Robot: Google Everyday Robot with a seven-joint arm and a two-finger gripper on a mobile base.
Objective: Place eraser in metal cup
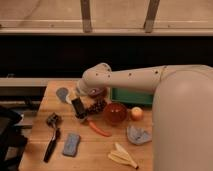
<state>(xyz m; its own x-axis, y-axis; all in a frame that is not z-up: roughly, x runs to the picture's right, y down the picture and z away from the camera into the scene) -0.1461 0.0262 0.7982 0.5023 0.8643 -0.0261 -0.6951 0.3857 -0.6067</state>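
Note:
My gripper (79,92) hangs from the arm's wrist over the left half of the wooden table (100,150). It is shut on a small dark rectangular block, the eraser (79,109), held upright well above the table. The metal cup (62,93), a small greyish round cup, stands just below the held eraser. The arm reaches in from the right and hides what lies behind the wrist.
Dark grapes (96,106), an orange bowl (115,113), an orange fruit (136,114) and a carrot (99,129) lie right of the gripper. A black-handled tool (51,141) and blue-grey pad (71,144) lie in front. Green tray (131,96), crumpled cloth (138,135), banana (123,157).

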